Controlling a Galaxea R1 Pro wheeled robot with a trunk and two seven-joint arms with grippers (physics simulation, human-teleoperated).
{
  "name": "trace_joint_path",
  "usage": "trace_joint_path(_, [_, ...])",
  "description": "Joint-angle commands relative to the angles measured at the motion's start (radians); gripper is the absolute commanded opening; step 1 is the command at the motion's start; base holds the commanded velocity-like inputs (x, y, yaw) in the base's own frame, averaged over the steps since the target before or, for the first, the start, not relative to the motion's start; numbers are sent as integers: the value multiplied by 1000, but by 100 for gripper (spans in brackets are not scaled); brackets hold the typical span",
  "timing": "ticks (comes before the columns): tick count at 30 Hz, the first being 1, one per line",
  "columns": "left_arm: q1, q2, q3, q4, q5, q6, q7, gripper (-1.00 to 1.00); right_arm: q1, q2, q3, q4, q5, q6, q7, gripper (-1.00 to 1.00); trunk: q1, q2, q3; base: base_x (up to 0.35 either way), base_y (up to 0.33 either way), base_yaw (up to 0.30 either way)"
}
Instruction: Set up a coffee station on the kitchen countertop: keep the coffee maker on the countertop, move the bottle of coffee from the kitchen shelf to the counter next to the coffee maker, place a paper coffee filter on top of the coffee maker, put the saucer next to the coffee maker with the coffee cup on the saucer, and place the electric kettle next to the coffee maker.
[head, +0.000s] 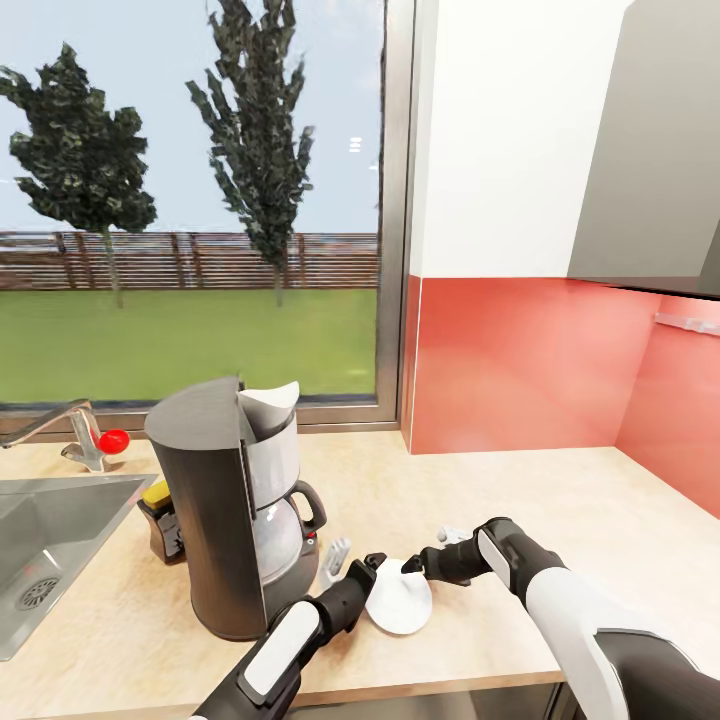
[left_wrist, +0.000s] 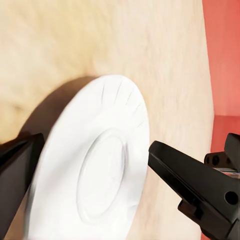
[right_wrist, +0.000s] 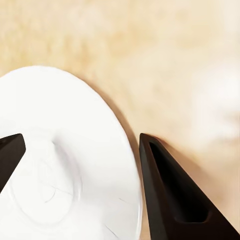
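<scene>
The white saucer (head: 398, 603) lies on the countertop (head: 560, 500), just right of the coffee maker (head: 225, 505). My left gripper (head: 376, 570) is open at its far-left rim, fingers (left_wrist: 187, 177) spread on either side of the saucer (left_wrist: 102, 170). My right gripper (head: 411, 567) is open over its far rim, above the saucer (right_wrist: 60, 165). A paper coffee filter (head: 272, 398) stands on top of the coffee maker. The bottle of coffee (head: 160, 520) stands behind its left side. A small white object (head: 451, 535) behind my right gripper is part of my right wrist. The electric kettle is out of view.
A steel sink (head: 45, 560) with a tap (head: 75, 435) and a red ball (head: 113, 440) is at the left. A pale ribbed object (head: 335, 562) by the coffee maker's foot is part of my left wrist. A red backsplash (head: 520, 360) and a window bound the countertop at the back.
</scene>
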Motion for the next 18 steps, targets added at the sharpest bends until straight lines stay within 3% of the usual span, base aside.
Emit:
trace_joint_path(1, [0, 0, -1, -1, 8, 3, 9, 100, 0, 0, -1, 0, 8, 8, 1, 100, 1, -1, -2, 0, 0, 0])
trace_joint_path(18, [0, 0, -1, 0, 28, 64, -14, 100, 7, 0, -1, 0, 8, 8, 1, 100, 1, -1, -2, 0, 0, 0])
